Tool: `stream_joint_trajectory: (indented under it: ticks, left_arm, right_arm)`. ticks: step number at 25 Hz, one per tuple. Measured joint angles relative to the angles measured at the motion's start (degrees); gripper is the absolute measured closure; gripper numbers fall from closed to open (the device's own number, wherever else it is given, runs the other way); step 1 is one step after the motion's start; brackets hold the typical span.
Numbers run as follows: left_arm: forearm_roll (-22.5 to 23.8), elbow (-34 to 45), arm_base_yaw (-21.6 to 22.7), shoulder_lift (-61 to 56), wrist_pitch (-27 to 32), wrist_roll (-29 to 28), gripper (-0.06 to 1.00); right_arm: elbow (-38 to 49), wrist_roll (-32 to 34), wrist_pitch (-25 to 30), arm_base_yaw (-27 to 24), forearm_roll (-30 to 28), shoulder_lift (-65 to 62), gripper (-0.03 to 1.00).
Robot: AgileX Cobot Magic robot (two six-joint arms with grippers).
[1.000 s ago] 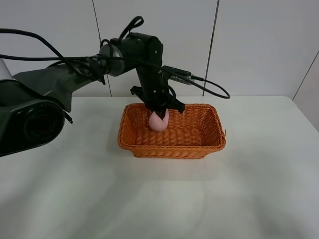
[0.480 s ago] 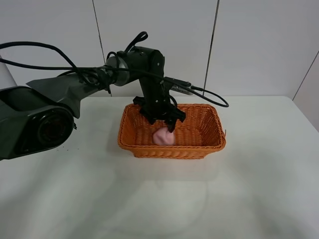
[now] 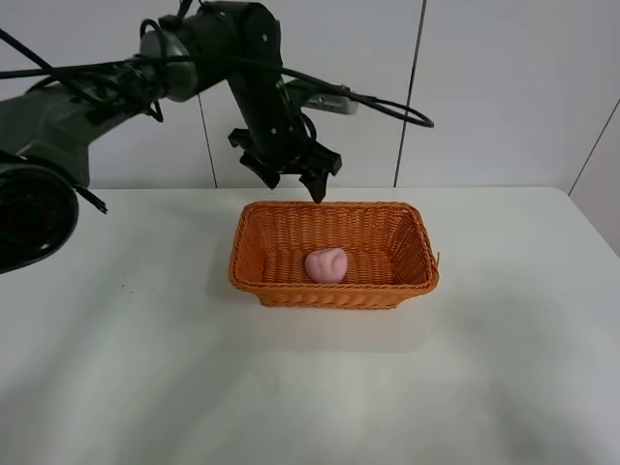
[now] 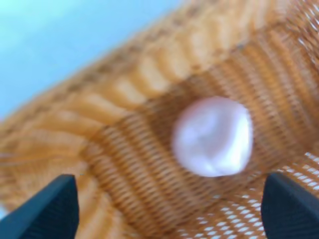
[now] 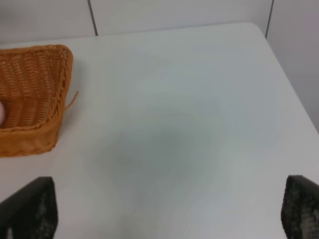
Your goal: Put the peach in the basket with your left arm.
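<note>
The pale-pink peach point(image 3: 326, 263) lies on the floor of the orange wicker basket point(image 3: 412, 260), near its middle. My left gripper point(image 3: 289, 180) is open and empty, raised above the basket's far rim. The left wrist view looks down at the peach point(image 4: 213, 136) inside the basket point(image 4: 124, 149), with my dark fingertips point(image 4: 47, 208) wide apart at the lower corners. My right gripper point(image 5: 164, 211) is open over the bare table, its fingertips point(image 5: 30, 208) showing at the lower corners; the basket point(image 5: 35, 84) and a sliver of the peach point(image 5: 2, 113) show at that view's edge.
The white table point(image 3: 504, 368) carries only the basket. A white panelled wall point(image 3: 504, 87) stands behind it. Black cables point(image 3: 383, 111) trail from the left arm above the basket's far side.
The left gripper let go of the peach, which dropped and settled on the basket floor. The left arm then rose up and back, away from the basket.
</note>
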Motion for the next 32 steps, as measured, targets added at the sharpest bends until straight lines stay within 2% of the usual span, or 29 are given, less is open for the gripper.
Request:
stream_joint_trajectory:
  ticks: [5,10,15,19,23,32]
  left_arm:
    - [1.56,1.27,6.26,0.10,0.15,1.13,0.10]
    - [3.43,4.05,14.56,0.76,-1.14,1.42,0.10]
    - [3.61,4.26,23.06,0.76,-0.32,1.42,0.10]
    - [1.99,4.26,27.66,0.76,0.10,1.47,0.10]
    - [0.89,5.62,29.65,-0.03,0.15,1.47,0.10]
    - [0.84,17.83,29.69,-11.25,0.37,1.41,0.10]
  right_arm:
    - [0.00,0.00,0.00,0.00,0.00,0.00,0.27]
    - [0.00,0.00,0.00,0.00,0.00,0.00,0.27]
    - [0.00,0.00,0.00,0.00,0.00,0.00,0.27]
    - [0.00,0.00,0.00,0.00,0.00,0.00,0.27]
    - [0.00,0.00,0.00,0.00,0.00,0.00,0.27]
    - [0.00,0.00,0.00,0.00,0.00,0.00,0.27]
